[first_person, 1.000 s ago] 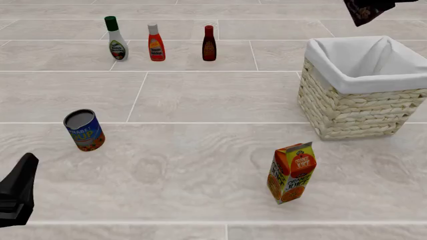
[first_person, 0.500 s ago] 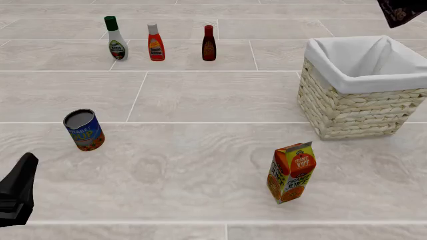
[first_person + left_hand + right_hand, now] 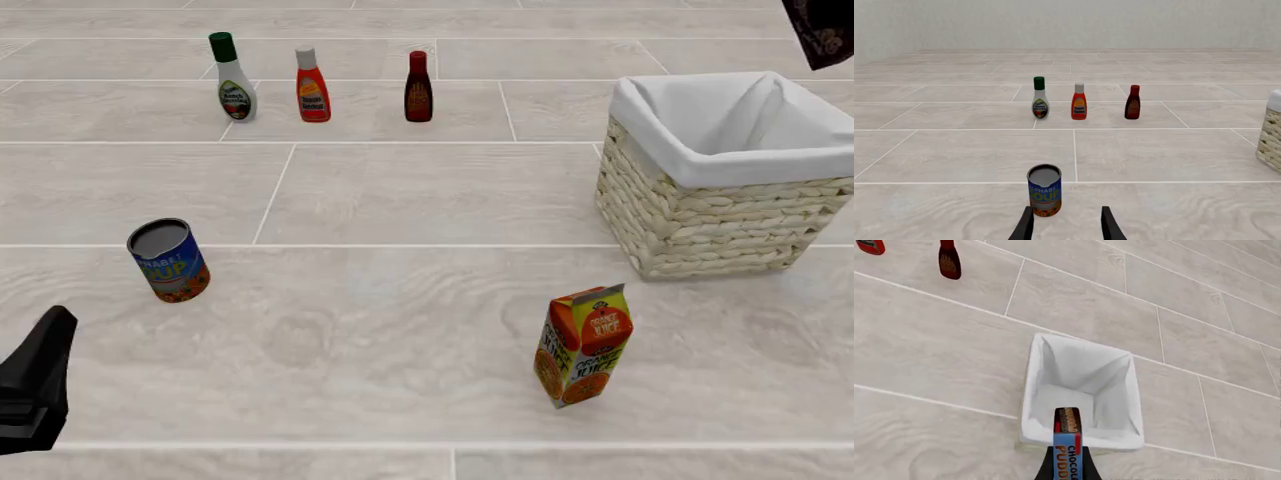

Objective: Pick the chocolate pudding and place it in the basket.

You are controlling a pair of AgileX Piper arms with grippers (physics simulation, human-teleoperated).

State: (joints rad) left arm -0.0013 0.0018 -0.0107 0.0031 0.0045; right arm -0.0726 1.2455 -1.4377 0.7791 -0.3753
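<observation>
The chocolate pudding [image 3: 1068, 450], a dark brown box with a blue-and-red strip, is held high in my right gripper [image 3: 1067, 467], which is shut on it. It hangs above the near rim of the basket [image 3: 1029, 390], whose white liner opens below. In the front view the pudding [image 3: 819, 30] shows as a dark shape at the top right corner, over the far right side of the wicker basket [image 3: 707, 225]. My left gripper [image 3: 1066, 231] is open and low at the near left [image 3: 34, 390], holding nothing.
A soup can [image 3: 170, 260] stands just ahead of the left gripper. An orange juice carton [image 3: 583, 345] stands in front of the basket. A dressing bottle [image 3: 234, 78], a red sauce bottle [image 3: 312, 87] and a dark sauce bottle [image 3: 418, 88] line the far side.
The pudding in the right gripper has moved rightward across the top of the front view, over the basket's far right. The left arm has stayed still.
</observation>
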